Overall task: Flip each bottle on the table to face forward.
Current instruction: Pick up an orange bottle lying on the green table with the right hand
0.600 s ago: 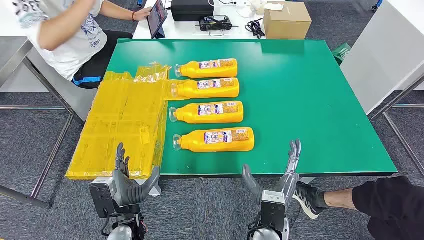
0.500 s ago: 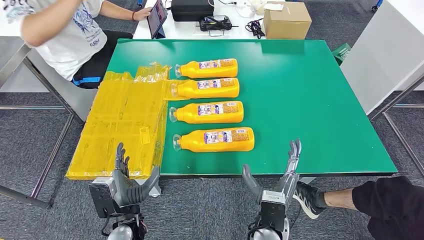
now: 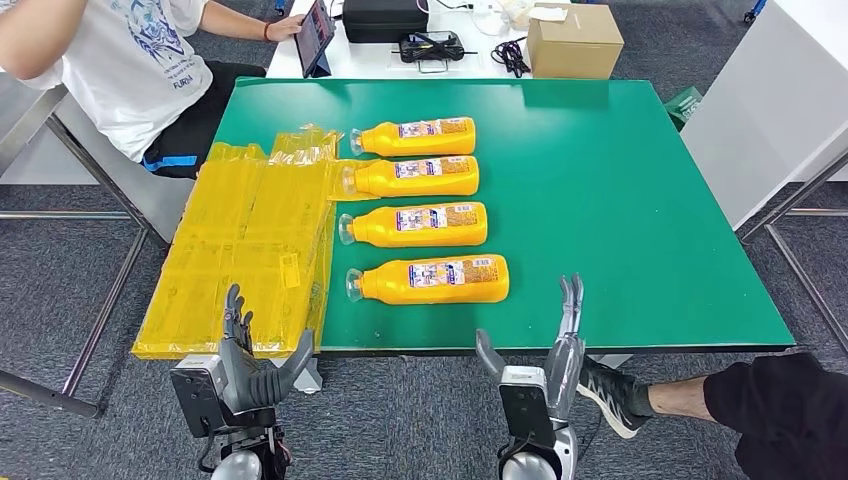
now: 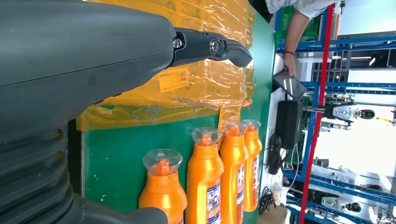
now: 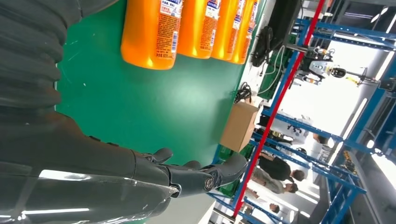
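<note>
4 orange plastic bottles [image 3: 434, 279] lie label-up on the green table [image 3: 620, 200]; left hand [image 3: 245, 365] and right hand [image 3: 545, 362] hover empty, fingers spread, ready to reach.

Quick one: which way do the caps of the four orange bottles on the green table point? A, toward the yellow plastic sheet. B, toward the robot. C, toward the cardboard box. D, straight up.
A: all four bottles lie on their sides in a row, with their clear caps toward the yellow plastic sheet at the table's left side.
</note>
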